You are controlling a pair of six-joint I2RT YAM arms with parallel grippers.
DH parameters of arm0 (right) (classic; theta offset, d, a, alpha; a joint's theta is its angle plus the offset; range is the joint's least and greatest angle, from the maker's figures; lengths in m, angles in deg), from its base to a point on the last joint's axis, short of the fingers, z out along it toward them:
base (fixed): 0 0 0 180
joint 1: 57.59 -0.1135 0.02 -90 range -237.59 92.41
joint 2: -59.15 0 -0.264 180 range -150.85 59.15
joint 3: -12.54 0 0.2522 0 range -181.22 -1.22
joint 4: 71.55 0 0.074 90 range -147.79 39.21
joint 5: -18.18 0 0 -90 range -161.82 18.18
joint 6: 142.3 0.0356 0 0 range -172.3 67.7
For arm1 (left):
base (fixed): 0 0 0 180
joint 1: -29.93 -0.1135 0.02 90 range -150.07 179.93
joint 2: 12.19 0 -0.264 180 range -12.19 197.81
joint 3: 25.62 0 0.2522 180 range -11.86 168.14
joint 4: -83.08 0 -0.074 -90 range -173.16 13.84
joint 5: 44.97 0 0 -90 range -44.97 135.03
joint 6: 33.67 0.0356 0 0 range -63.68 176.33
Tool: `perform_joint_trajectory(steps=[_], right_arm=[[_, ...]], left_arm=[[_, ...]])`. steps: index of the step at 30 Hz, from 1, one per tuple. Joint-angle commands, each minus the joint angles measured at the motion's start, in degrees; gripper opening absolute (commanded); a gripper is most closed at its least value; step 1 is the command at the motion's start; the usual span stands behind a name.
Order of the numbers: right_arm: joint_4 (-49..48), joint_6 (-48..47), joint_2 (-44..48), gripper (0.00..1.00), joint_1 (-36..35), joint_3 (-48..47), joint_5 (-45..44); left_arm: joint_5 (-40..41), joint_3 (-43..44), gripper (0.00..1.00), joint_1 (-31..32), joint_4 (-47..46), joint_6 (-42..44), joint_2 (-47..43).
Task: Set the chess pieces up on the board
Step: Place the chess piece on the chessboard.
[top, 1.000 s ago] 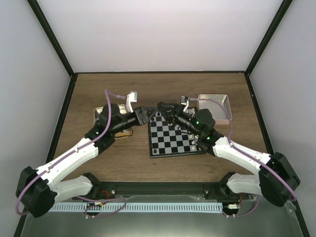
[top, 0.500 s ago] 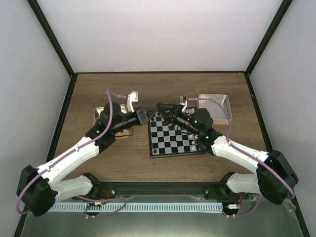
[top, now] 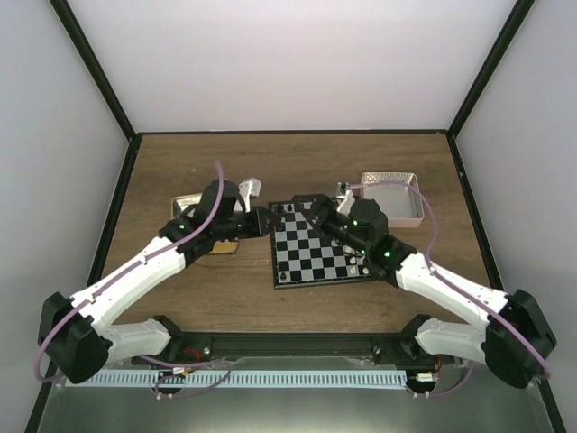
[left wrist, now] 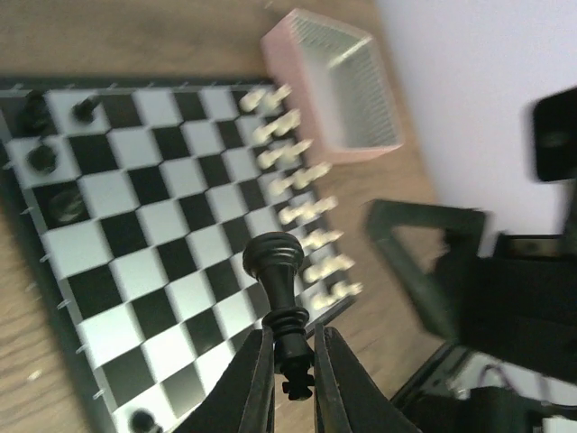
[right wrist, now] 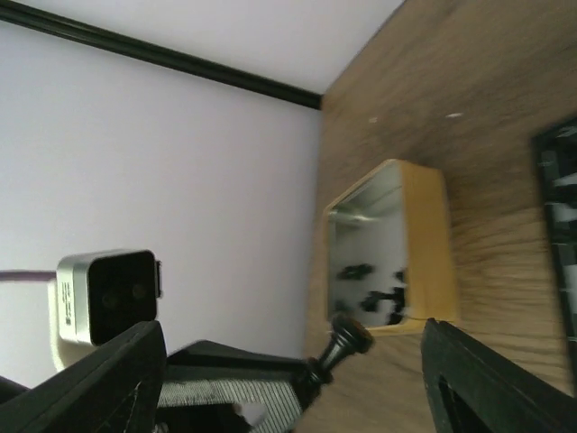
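One piece in hand: pinching a black piece point(left wrist: 277, 298) by its head in left gripper point(left wrist: 290, 347), fingers point(left wrist: 252, 383) clamped tight on it, with foot straight out past the tips. Hovering it at the far left corner of the board point(top: 311, 248) in top view, off the squares, not touching as far as visible. Running its long axis in line with the fingers, so closer to level than upright, and aiming the foot across at right gripper point(right wrist: 293, 383). Holding right gripper spread wide with nothing in it, facing the piece, near but apart. Guessing handover or regrip next, given the head buried between fingers and the foot free. Seeing white pieces point(left wrist: 297, 176) lined along one board edge and a few black pieces point(left wrist: 41, 158) along the opposite edge, with most of that row unfilled. Seeing more black pieces in yellow tin point(right wrist: 388, 262) on the left side; pink tin point(left wrist: 338, 86) beyond the white side. Judging left gripper nearer the black row, right gripper nearer the foot.
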Motion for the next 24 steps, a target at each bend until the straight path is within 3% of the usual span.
perform_joint_trajectory(steps=[1,7,17,24], right_arm=[[12.5,-8.7,6.6,0.79,-0.1,3.6,-10.0],[22.8,-11.6,12.9,0.79,0.3,6.4,-20.5],[25.4,-14.6,16.7,0.80,0.8,7.6,-26.8],[26.9,-14.5,18.6,0.80,1.0,8.4,-29.7]], left_arm=[[3.1,5.1,0.05,0.2,19.4,7.6,4.4],[5.6,10.7,0.04,0.3,35.6,16.8,15.5],[2.7,21.8,0.05,0.5,39.0,21.7,32.1],[1.8,27.7,0.06,1.4,41.8,23.6,38.8]])
